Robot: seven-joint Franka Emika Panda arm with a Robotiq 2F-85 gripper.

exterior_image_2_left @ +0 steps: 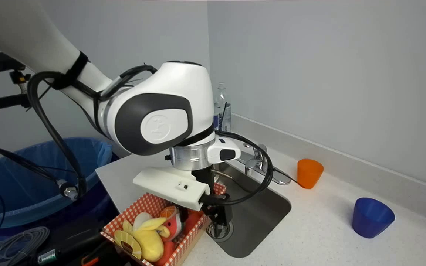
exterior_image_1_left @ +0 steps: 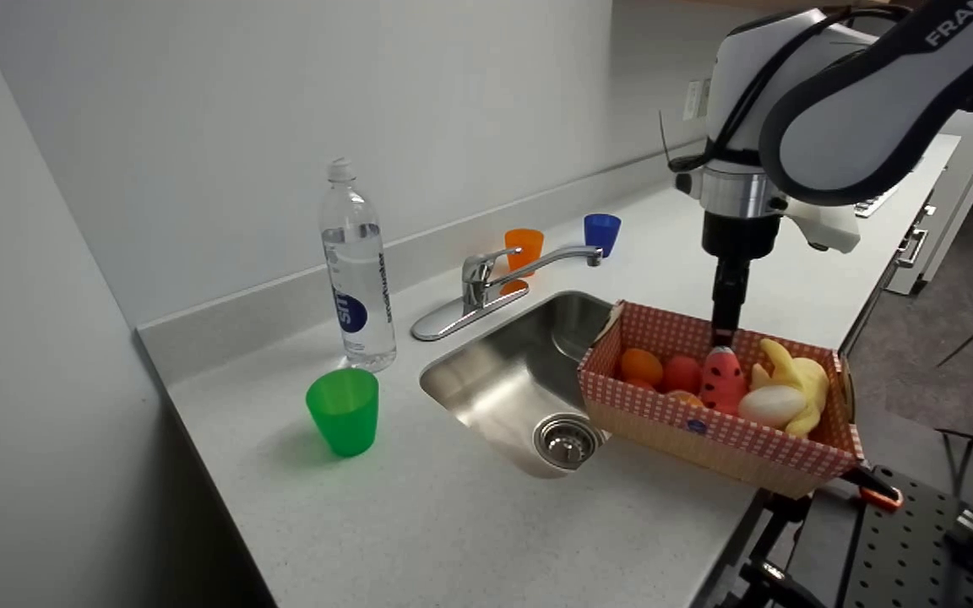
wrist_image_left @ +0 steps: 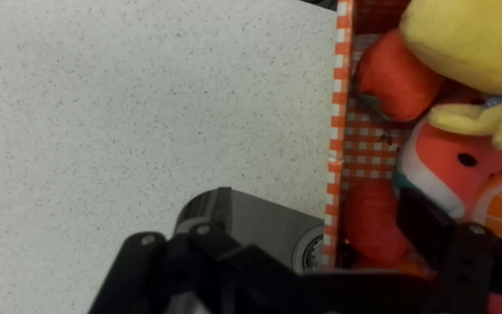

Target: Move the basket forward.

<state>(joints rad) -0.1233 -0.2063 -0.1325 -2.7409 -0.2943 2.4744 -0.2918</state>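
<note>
A shallow rectangular basket in red-and-white check (exterior_image_1_left: 655, 422), loaded with red, orange and yellow fruit-like pieces (exterior_image_1_left: 721, 384), sits at the front of a speckled white counter (exterior_image_1_left: 419, 523), one end reaching the counter's edge and the other beside the round metal drain (exterior_image_1_left: 568, 441) of a stainless-steel sink (exterior_image_1_left: 486, 397); how far it overlaps the opening, I cannot tell. I have my black two-fingered gripper (wrist_image_left: 316, 198) spread astride one long wall, one finger (wrist_image_left: 425, 226) inside among the fruit and the other outside, over the sink; whether either touches the wall, I cannot tell. In the wrist view, the counter spreads wide from that wall, past the sink's rounded corner. In an exterior view, more counter runs along the opposite side, toward a translucent green plastic cup (exterior_image_1_left: 343, 414) and a tall clear plastic water bottle (exterior_image_1_left: 360, 279), both well apart from the basket. A curved chrome faucet (exterior_image_1_left: 475, 283) stands at the sink's back, and in both exterior views a small orange cup (exterior_image_2_left: 309, 173) and a small blue cup (exterior_image_2_left: 372, 218) line the counter's rear. A black perforated platform (exterior_image_1_left: 909, 540) lies close to the basket's outer end; a large blue-lined bin (exterior_image_2_left: 94, 155) stands past the counter. My white-and-grey arm (exterior_image_2_left: 194, 99) leans in above the basket.
</note>
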